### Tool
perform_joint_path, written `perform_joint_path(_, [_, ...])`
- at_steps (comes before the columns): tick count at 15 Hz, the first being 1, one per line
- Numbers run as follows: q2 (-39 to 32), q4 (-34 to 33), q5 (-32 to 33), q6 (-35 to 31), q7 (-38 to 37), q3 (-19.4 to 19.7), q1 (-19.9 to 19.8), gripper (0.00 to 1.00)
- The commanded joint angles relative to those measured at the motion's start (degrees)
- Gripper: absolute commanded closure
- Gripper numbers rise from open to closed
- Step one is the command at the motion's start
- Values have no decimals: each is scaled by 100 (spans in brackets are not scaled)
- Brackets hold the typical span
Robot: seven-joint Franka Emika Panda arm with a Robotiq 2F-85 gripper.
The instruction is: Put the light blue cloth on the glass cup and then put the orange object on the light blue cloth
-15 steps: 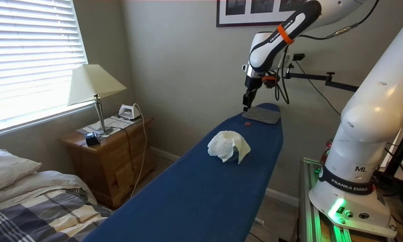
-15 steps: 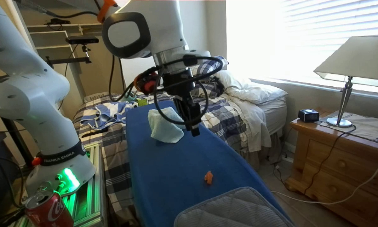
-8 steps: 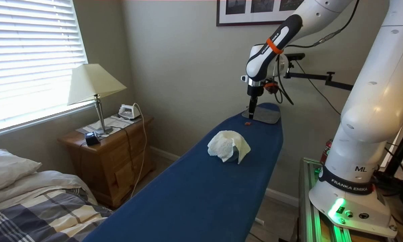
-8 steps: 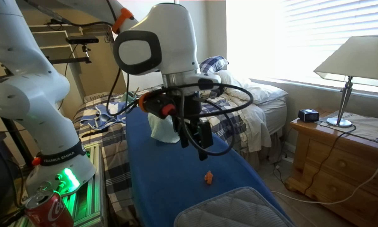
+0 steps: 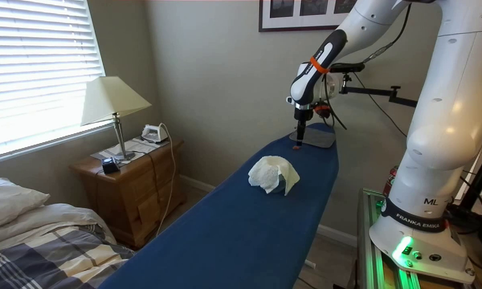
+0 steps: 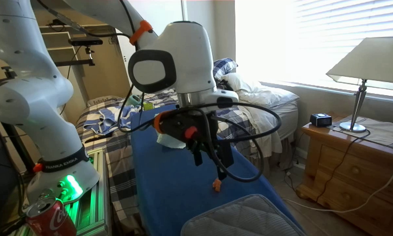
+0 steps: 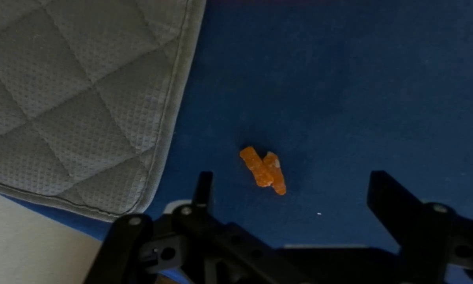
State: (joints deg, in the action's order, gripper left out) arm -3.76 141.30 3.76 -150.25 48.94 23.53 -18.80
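Note:
The light blue cloth (image 5: 270, 169) lies draped on the dark blue ironing board, covering the glass cup (image 5: 280, 185), of which only a bit shows under the front edge. In an exterior view most of the cloth (image 6: 171, 141) is behind my arm. The orange object (image 7: 256, 167), made of two small crossed pieces, rests on the board, as an exterior view also shows for the orange object (image 6: 216, 185). My gripper (image 7: 291, 175) points down just above it, open, its fingers wide apart with nothing held. From the wrist, the orange object appears nearer the left finger.
A grey quilted pad (image 7: 82, 102) lies on the ironing board (image 5: 225, 237) close to the orange object. Beside the arm's base stands a red can (image 6: 50, 218). A nightstand (image 6: 347, 170) with a lamp and a bed (image 5: 44, 249) flank the board.
My gripper has come down and across to the orange object, and its fingers have spread wider. The cloth, the cup and the orange object have stayed where they were.

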Motion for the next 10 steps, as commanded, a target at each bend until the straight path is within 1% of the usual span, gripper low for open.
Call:
perform_joint_path(1, [-384, -145, -621, -299, 548, -247, -238, 0])
perform_joint_path(3, [-527, -189, -805, -330, 687, -353, -313, 0])
perform_joint_path(5, [-646, -242, -882, -325, 751, -447, -387, 15])
perform_joint_path(6, [-697, -265, -907, -323, 776, -492, -424, 26])
perform_joint_path(8, [-769, -305, -878, -315, 768, -555, -483, 33])
perform_joint_path(9, [-794, -326, -864, -308, 758, -583, -510, 35])
perform_joint_path(10, [-815, -351, -856, -300, 751, -607, -535, 28])
